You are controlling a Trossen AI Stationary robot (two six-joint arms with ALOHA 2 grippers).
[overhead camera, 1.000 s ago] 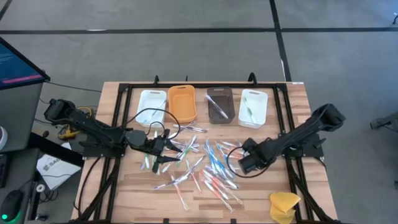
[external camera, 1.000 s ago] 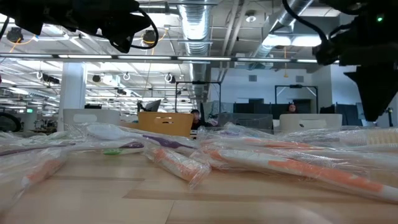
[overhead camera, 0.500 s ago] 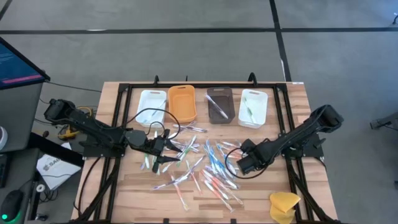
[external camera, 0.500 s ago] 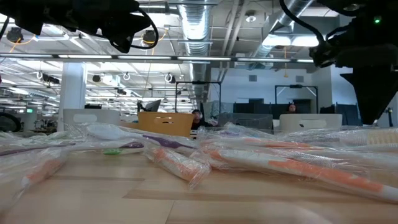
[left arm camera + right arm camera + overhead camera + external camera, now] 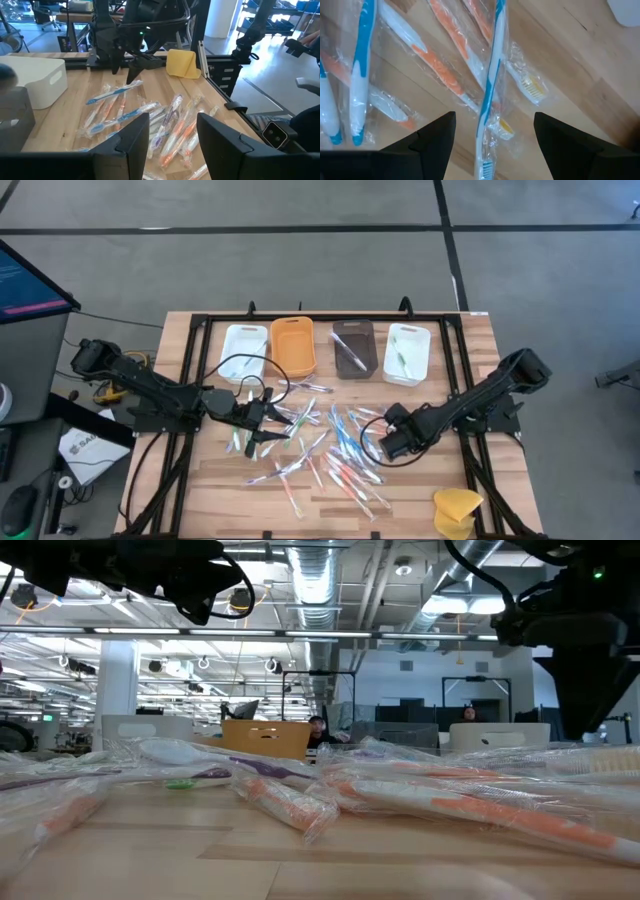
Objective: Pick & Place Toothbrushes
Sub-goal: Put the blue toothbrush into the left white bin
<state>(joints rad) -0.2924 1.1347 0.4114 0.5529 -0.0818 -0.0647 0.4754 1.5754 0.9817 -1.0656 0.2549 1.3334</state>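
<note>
Creeping inward since a second ago, the right gripper (image 5: 378, 448) hangs with fingers apart, empty, over a blue toothbrush (image 5: 489, 90) in the toothbrushes (image 5: 320, 442) mid-table. Looks like a pick is coming. Left gripper (image 5: 262, 417) hasn't budged, half-open.

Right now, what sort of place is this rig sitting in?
Probably a large open lab or office hall: exposed ceiling ducts, rows of desks with monitors behind the wooden table, and a person seated at one.
</note>
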